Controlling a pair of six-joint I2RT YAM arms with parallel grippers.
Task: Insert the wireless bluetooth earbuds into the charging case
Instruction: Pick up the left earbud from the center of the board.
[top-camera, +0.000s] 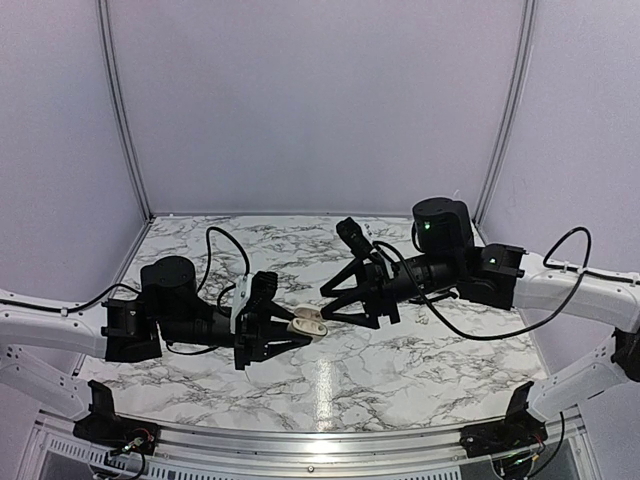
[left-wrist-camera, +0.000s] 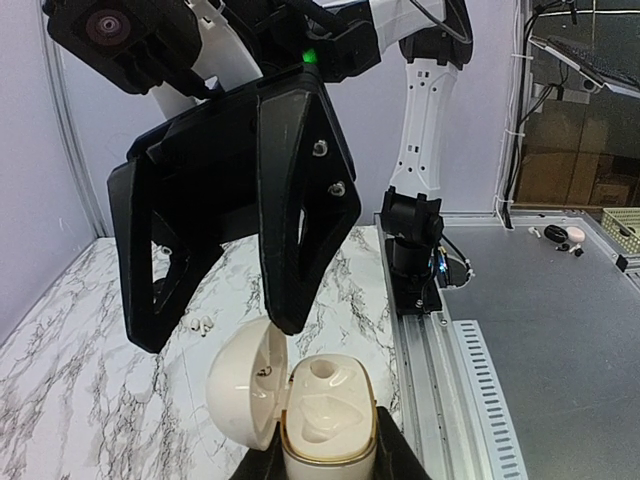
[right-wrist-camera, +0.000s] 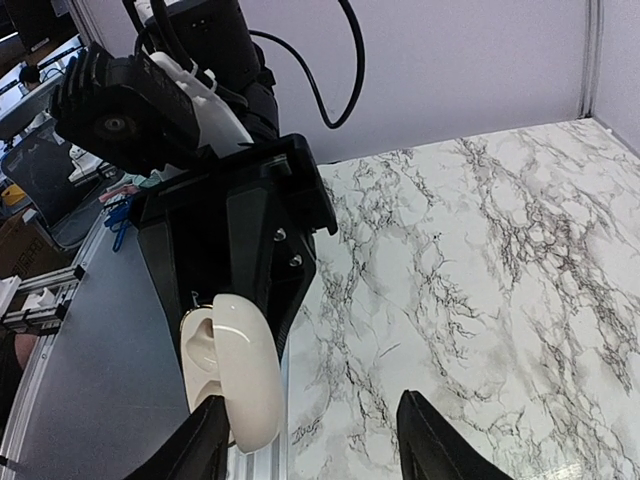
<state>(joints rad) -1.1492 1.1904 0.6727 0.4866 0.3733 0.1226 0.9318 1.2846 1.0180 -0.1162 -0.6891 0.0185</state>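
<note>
While your left tool (top-camera: 290, 328) sits clamped tight on the base of the charging case (top-camera: 312, 322), you see the case just left of centre in the top view, held over the table (top-camera: 400, 360), lid swung open. Your right tool (top-camera: 325, 303) hangs just right of it, jaws partly apart, gripping nothing, one finger right at the lid's edge.

Pale lavender wall panels (top-camera: 300, 100) framed by slim metal posts (top-camera: 122, 110) enclose a white marble-patterned tabletop (top-camera: 400, 370) with a bright glare near its front edge. Beside it sits a grey metal bench (left-wrist-camera: 540, 330), with cardboard boxes (left-wrist-camera: 560, 170) beyond.
</note>
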